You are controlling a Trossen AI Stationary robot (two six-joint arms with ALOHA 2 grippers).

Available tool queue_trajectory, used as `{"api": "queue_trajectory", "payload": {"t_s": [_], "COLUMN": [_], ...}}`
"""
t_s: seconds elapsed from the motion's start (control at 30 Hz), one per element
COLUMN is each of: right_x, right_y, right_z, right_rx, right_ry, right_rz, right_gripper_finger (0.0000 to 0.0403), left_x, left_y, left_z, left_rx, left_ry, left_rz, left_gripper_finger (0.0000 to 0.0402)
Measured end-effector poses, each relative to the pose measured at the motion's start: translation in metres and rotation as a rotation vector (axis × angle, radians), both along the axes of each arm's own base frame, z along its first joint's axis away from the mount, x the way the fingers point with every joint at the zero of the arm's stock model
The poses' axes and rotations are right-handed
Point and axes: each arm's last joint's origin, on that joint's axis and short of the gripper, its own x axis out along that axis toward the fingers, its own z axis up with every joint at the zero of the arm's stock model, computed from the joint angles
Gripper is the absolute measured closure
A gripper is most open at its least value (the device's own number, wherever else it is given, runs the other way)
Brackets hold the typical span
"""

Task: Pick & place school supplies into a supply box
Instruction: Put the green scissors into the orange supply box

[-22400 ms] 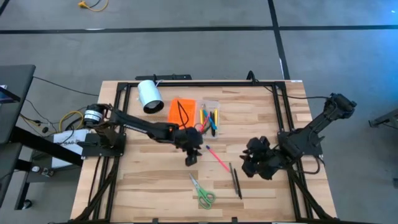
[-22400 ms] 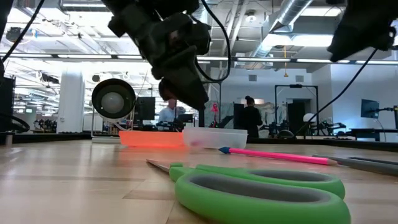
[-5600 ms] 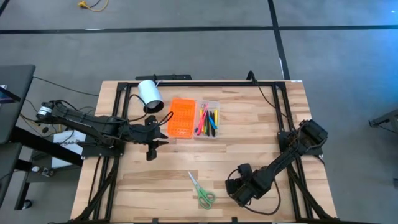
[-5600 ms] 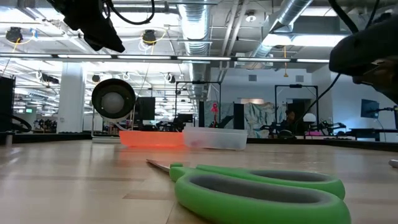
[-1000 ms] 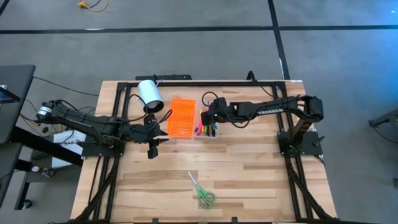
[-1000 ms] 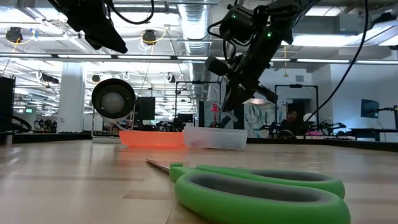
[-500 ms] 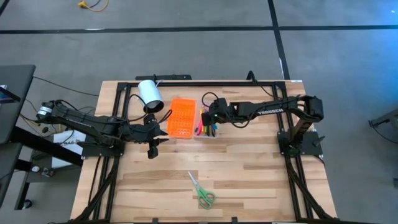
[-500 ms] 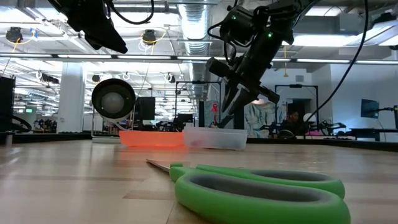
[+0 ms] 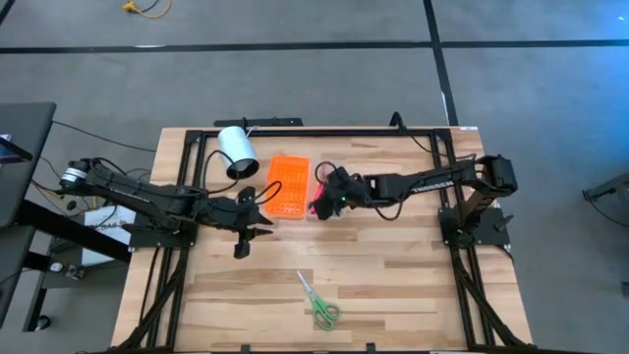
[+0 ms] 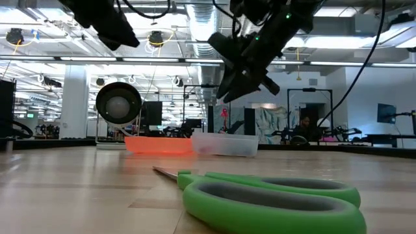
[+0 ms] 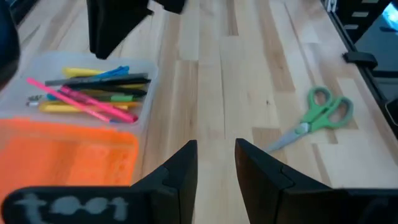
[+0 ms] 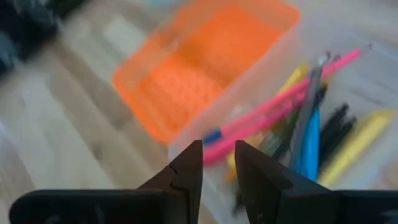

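The clear tray (image 11: pixel 93 90) of the supply box holds several pencils and pens (image 12: pixel 298 124), yellow, pink, green, blue and black. Its orange lid (image 9: pixel 287 187) lies open beside it, on the left. The green-handled scissors (image 9: pixel 319 303) lie flat on the table near the front edge; they also show in the left wrist view (image 11: pixel 314 115). My right gripper (image 9: pixel 322 197) hovers above the tray's near end, empty, with a narrow gap between its fingers (image 12: pixel 186 162). My left gripper (image 9: pixel 260 205) hangs in the air left of the lid, empty, with a narrow gap too (image 11: pixel 216 149).
A white cylinder (image 9: pixel 236 150) lies at the far left of the table, behind the lid. A black frame (image 9: pixel 324 131) runs along the table's far edge and sides. Bare wood lies between the box and the scissors.
My right gripper has moved above the tray, toward the table's far edge, and turned. My left gripper has moved a little toward the table's left edge. The box and the scissors have stayed where they were.
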Motion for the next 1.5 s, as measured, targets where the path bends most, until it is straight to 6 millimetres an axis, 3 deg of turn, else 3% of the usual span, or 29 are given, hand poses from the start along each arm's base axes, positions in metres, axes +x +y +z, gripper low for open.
{"api": "queue_trajectory", "payload": {"t_s": [0.17,0.33,0.73,1.03,1.37,1.5], "right_x": [-0.01,-0.032,-0.112,-0.154,-0.182,-0.195], "right_y": [0.026,0.055,0.111,0.129,0.143,0.15], "right_z": [0.009,0.027,0.059,0.077,0.079,0.078], "right_rx": [-0.074,-0.177,-0.312,-0.388,-0.413,-0.42], "right_ry": [0.052,0.115,0.351,0.355,0.372,0.373], "right_rz": [0.091,0.171,0.472,0.552,0.551,0.525], "right_gripper_finger": [0.0317,0.0317,0.0317,0.0317,0.0317,0.0317], "left_x": [0.019,0.044,0.11,0.166,0.194,0.199], "left_y": [-0.006,-0.015,-0.06,-0.102,-0.147,-0.162], "left_z": [-0.007,-0.022,-0.05,-0.061,-0.093,-0.095], "left_rx": [-0.04,-0.124,-0.256,-0.192,-0.155,-0.091], "left_ry": [-0.029,-0.051,-0.071,0.108,0.322,0.339], "left_rz": [-0.041,-0.101,-0.125,-0.179,-0.383,-0.445], "left_gripper_finger": [0.0306,0.0306,0.0306,0.0306,0.0306,0.0306]}}
